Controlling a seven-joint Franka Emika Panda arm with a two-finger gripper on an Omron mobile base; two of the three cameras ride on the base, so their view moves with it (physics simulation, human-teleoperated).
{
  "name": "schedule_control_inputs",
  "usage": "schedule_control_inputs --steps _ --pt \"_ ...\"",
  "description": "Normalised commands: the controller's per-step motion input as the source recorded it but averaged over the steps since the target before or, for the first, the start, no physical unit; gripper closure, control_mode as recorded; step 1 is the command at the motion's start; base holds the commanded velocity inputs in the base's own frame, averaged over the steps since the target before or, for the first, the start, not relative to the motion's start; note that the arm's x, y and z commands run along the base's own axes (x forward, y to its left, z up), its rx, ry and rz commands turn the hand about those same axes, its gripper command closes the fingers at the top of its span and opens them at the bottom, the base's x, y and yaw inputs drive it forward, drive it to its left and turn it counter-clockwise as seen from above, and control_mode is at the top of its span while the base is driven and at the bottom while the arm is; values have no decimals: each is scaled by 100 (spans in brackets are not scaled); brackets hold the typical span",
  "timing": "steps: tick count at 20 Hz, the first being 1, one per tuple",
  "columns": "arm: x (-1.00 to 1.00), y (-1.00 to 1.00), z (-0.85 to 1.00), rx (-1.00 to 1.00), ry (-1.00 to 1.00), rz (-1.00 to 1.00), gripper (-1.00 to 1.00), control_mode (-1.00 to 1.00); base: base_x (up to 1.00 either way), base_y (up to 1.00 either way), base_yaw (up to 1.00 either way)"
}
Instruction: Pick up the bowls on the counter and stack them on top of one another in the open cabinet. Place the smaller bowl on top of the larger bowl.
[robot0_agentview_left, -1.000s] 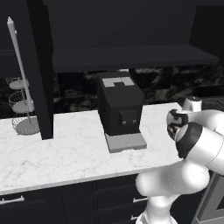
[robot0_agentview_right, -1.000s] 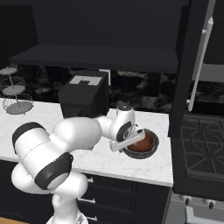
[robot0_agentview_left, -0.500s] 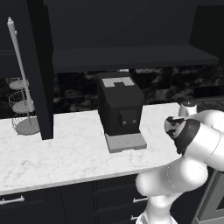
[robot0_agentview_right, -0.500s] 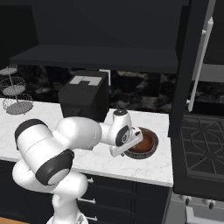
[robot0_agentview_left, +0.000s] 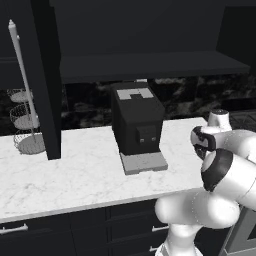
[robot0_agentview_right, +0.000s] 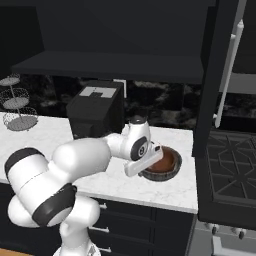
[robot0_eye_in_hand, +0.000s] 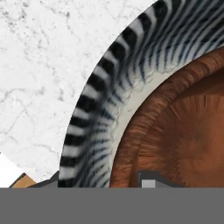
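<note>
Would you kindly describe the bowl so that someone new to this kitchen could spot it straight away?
Start at the long white marble counter and follow it past the black machine toward the stove. The bowl sits near that end, with the gripper at its rim. It is wide, shallow and round, with a smaller reddish-brown bowl inside it and a black-and-white striped outside.

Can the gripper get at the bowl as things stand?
Probably yes. The gripper is right at the bowl rim, nothing between them, and the hand view shows the rim close up. Its jaw state isn't clear.
</note>
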Motion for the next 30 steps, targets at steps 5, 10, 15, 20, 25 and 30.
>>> schedule_control_inputs --steps 5,10,15,20,25,30 --pt "-92 23 100 0 0 6 100 -100 0 0 0" --pt "-70 44 100 0 0 8 100 -100 0 0 0" --pt "-55 45 100 0 0 6 100 -100 0 0 0" --pt "-44 36 100 0 0 3 100 -100 0 0 0" --pt "-36 38 100 0 -5 4 100 -100 0 0 0" --pt "-11 40 100 0 -20 8 100 -100 0 0 0"
